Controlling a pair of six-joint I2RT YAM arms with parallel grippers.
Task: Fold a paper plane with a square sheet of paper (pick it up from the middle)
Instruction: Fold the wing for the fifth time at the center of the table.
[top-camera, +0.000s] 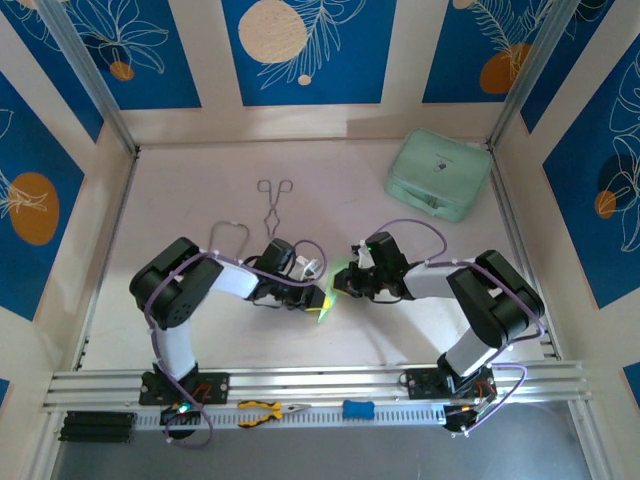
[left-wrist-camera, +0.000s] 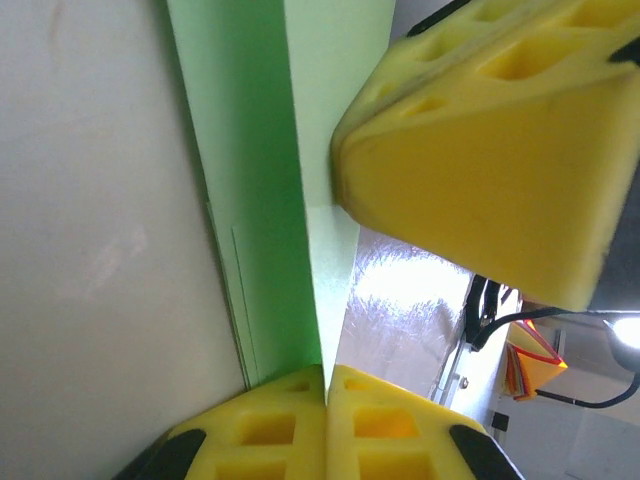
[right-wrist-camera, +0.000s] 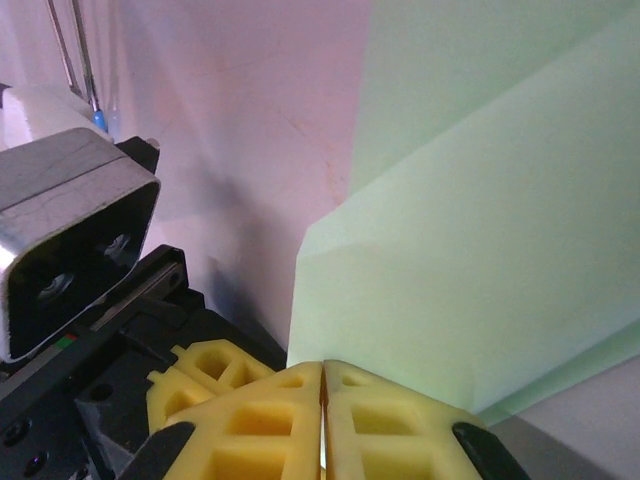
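The left gripper (left-wrist-camera: 326, 380) has its two yellow foam fingers pressed together with no gap, and the near edge of the square sheet of paper (left-wrist-camera: 255, 200) is pinched in the seam between them. From those fingertips the light-green paper runs straight ahead. A long crease divides it into a shaded panel on the left and a paler panel on the right. Left of the paper lies the pale table (left-wrist-camera: 90, 300). Ahead and to the right, a yellow finger of the other arm sits against the paler panel.

The right gripper (right-wrist-camera: 322, 375) is nearly closed, with its fingers slightly apart on the sheet's lower edge. Just above its tips the paper shows a blunt folded corner, then rises ahead and to the right in overlapping green layers. Just left of its tips is one of the left arm's yellow fingers (right-wrist-camera: 200, 365), with that arm's black body and grey wrist camera a little farther on.

In the top view the two grippers meet almost tip to tip, with the green paper between them. I cannot tell whether it is touching the table. Beyond the left gripper, right next to it, the metal tongs (top-camera: 274, 205) lie flat. Farthest off, well past the right gripper toward the back corner, sits a mint-green case (top-camera: 440, 173)
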